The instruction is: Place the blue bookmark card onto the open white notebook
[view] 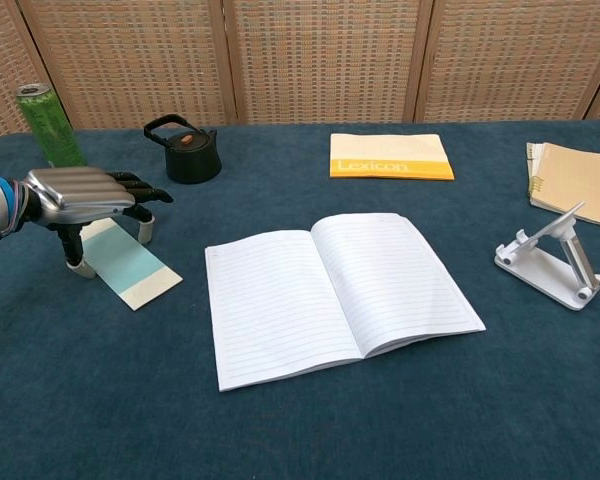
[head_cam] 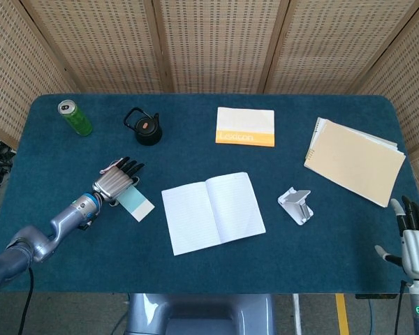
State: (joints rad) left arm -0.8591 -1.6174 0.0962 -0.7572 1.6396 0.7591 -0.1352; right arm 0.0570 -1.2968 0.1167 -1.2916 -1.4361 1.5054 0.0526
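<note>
The blue bookmark card [head_cam: 137, 204] [view: 128, 266] lies flat on the table, left of the open white notebook [head_cam: 213, 211] [view: 340, 290]. My left hand [head_cam: 116, 182] [view: 84, 193] hovers palm down over the card's far end with its fingers stretched forward. The thumb reaches down beside the card's left edge and a fingertip comes down at its right edge. I cannot tell whether they touch the card. Nothing is lifted. My right hand [head_cam: 415, 239] stays open at the table's near right edge, far from both, and appears only in the head view.
A green can [head_cam: 75, 117] and a black kettle [head_cam: 146, 128] stand behind the left hand. A yellow-and-white booklet [head_cam: 245, 126] lies at the back, a tan spiral folder [head_cam: 355, 161] at the right, and a silver phone stand [head_cam: 296, 205] right of the notebook.
</note>
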